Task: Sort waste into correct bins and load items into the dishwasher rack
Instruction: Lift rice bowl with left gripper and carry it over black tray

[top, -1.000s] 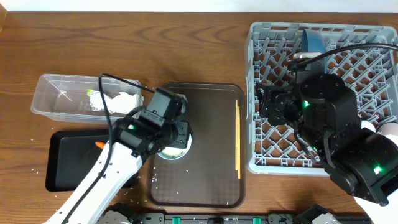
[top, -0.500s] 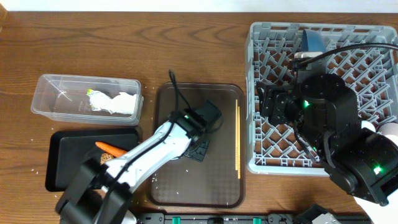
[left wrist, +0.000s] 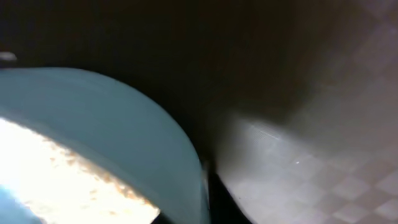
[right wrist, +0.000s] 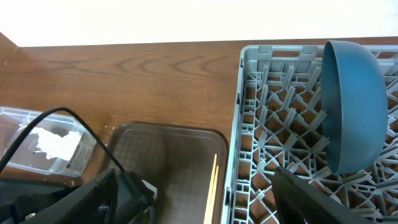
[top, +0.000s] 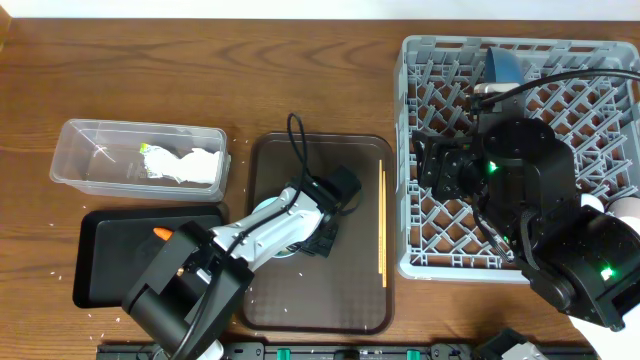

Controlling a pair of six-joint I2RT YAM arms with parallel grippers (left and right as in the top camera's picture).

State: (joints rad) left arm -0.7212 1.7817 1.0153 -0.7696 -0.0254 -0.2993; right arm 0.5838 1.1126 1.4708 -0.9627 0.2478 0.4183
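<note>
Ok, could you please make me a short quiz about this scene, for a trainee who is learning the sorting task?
1. True or false: the chopsticks lie inside the dishwasher rack.
2. Where is the carrot? A: in the clear tub. B: in the black tray. C: on the brown tray.
3. Which item stands upright in the dishwasher rack?

Key
1. False: they lie on the brown tray, along its right side.
2. B.
3. The blue bowl.
</note>
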